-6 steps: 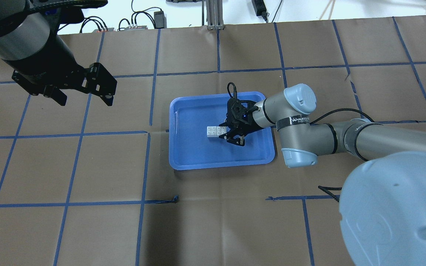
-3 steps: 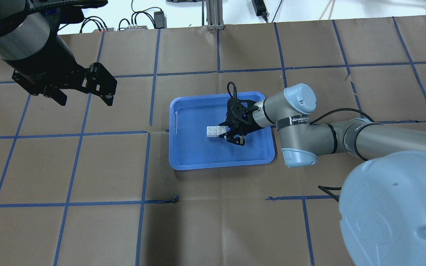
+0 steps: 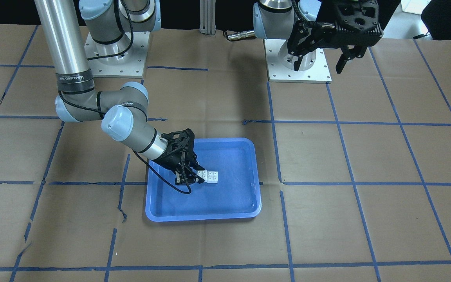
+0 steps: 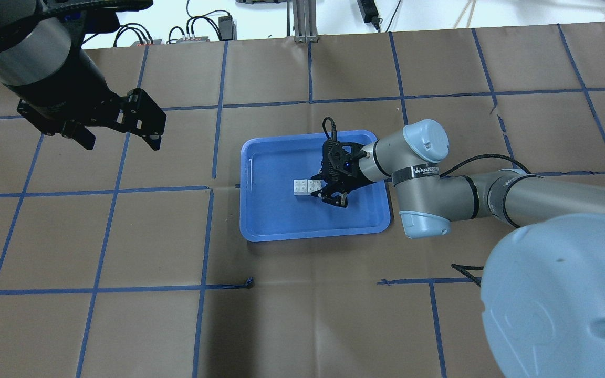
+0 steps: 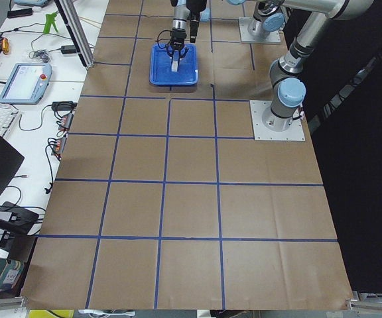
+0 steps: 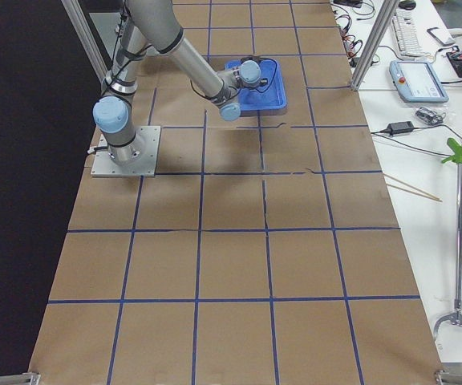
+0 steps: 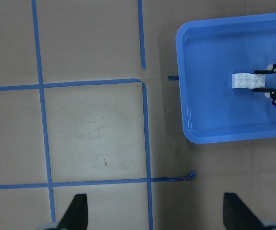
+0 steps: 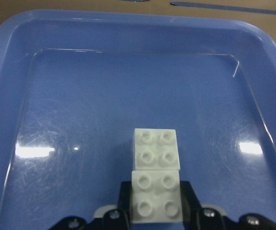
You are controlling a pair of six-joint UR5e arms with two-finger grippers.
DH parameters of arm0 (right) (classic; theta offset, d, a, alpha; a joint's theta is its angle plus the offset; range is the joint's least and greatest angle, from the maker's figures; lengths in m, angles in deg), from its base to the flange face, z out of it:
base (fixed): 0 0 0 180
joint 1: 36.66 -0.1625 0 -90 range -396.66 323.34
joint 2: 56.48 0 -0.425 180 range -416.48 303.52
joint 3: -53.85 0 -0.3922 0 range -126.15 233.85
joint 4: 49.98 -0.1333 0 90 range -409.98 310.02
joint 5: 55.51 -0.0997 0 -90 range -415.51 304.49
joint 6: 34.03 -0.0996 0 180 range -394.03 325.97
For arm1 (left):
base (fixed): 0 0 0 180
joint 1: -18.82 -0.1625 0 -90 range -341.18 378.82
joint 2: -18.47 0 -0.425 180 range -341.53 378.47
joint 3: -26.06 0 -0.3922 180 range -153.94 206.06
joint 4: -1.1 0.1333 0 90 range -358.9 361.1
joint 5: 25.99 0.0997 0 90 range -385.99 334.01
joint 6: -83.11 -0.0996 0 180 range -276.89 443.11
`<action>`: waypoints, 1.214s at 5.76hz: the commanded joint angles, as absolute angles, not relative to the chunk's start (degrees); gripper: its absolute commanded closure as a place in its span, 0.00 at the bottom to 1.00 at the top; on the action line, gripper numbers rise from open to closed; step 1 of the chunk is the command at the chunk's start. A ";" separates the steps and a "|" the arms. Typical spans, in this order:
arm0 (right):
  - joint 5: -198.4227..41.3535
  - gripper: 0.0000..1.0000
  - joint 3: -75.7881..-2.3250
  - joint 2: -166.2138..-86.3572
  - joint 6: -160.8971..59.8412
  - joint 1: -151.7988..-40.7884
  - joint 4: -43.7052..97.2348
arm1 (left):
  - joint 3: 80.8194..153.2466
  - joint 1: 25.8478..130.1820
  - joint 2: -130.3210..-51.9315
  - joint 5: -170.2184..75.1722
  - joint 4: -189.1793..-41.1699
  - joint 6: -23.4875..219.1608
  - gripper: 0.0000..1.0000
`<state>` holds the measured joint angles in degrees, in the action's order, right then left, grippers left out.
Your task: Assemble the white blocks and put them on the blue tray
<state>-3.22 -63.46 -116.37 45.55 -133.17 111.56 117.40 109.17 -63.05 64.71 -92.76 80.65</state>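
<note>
Two white blocks (image 4: pixel 302 185) lie side by side, studs up, touching, on the floor of the blue tray (image 4: pixel 260 236). My right gripper (image 4: pixel 315 187) reaches low into the tray from the right, and its pads sit against both sides of the nearer block. The right wrist view shows that block (image 8: pixel 156 196) between the pads with the other block (image 8: pixel 156 148) just beyond it. My left gripper (image 4: pixel 118 139) is open and empty, high over the far left of the table. The left wrist view shows the tray (image 7: pixel 190 134) and blocks (image 7: pixel 243 80) from above.
The table is covered in brown paper with a blue tape grid (image 4: pixel 213 189). Both arm bases (image 3: pixel 300 58) stand at the robot's edge. Cables and power bricks (image 4: pixel 197 31) lie beyond the far edge.
</note>
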 commanded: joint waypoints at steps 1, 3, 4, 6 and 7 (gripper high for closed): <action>-3.22 0.58 -63.40 -116.42 45.43 -133.17 111.65 | 117.38 109.17 -63.09 64.71 -92.76 80.65 0.01; -3.22 0.58 -63.39 -116.42 45.34 -133.17 111.65 | 117.38 109.17 -63.09 64.71 -92.76 80.65 0.01; -3.22 0.54 -63.31 -116.42 45.34 -133.17 111.65 | 117.38 109.17 -63.09 64.71 -92.76 80.65 0.01; -3.31 0.38 -63.31 -116.42 44.55 -133.17 111.65 | 117.38 109.17 -63.09 64.71 -92.76 80.65 0.01; -3.31 0.38 -63.31 -116.42 44.46 -133.17 111.65 | 117.38 109.17 -63.01 64.71 -92.76 80.65 0.01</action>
<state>-3.30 -63.33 -116.42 44.58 -133.16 111.63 117.38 109.17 -63.08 64.71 -92.76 80.65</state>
